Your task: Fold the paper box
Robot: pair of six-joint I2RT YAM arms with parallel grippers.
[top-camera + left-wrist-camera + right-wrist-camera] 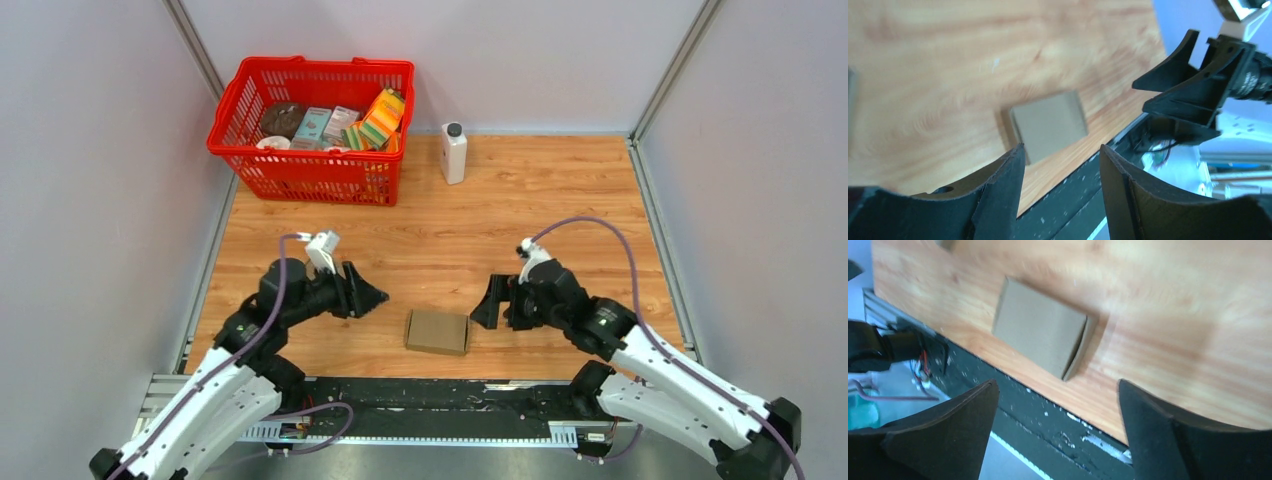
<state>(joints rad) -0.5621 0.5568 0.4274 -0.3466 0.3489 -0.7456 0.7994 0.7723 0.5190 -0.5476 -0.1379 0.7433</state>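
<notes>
Paper box (437, 332) (1049, 125) (1040, 340): found lying flat on the table (500, 220), close to the near edge, roughly at 6 o'clock from the table's centre. Brown card, top face closed. In the right wrist view a side flap is seen slightly ajar at one end. Nothing is touching it.

Left jaws: seen at about 10 o'clock of the box, near it but apart, spread, nothing between them. They are carried well above the wood by the left arm (300, 295).

Right jaws: seen at about 3 o'clock of the box, just beside it and not touching, spread wide and empty. They are carried by the right arm (580, 305).

Red basket (300, 175): noted at 11 o'clock, far corner, filled with packets. White bottle (453, 152): standing upright at 12 o'clock, just right of the basket.
</notes>
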